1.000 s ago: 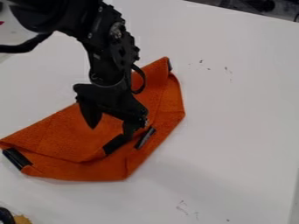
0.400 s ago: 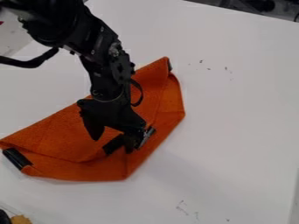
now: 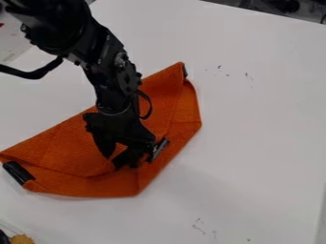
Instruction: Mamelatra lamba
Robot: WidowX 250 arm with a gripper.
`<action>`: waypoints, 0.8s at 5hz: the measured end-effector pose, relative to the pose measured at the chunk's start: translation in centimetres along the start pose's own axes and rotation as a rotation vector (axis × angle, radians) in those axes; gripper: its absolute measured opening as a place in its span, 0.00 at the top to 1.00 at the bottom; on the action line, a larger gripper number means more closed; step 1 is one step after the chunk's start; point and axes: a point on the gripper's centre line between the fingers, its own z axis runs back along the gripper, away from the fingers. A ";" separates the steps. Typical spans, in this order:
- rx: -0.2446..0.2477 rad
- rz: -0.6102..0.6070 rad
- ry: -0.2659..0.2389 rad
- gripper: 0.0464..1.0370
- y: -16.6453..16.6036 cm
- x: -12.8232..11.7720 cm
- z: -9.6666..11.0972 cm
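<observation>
As we look down at the white counter (image 3: 255, 143), we find the orange cloth (image 3: 70, 147) lying partly folded on it, with a black strip (image 3: 18, 172) at the cloth's left corner. We see the black arm (image 3: 115, 71) leaning in over the cloth's far edge, its gripper (image 3: 119, 162) angled down above the near folds. Its jaws are parted, with orange fabric visible between them.

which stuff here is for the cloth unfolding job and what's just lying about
For the job:
- folded orange cloth with black corner patches
- black two-finger gripper
- white table underneath

Lying about:
- tan, jagged-edged object, lower left
</observation>
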 end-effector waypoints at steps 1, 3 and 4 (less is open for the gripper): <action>-0.010 -0.014 0.003 0.68 -0.2 0.1 -0.1; 0.014 -0.003 0.032 0.97 0.2 -0.1 0.5; 0.074 -0.008 0.025 0.98 0.9 1.7 3.8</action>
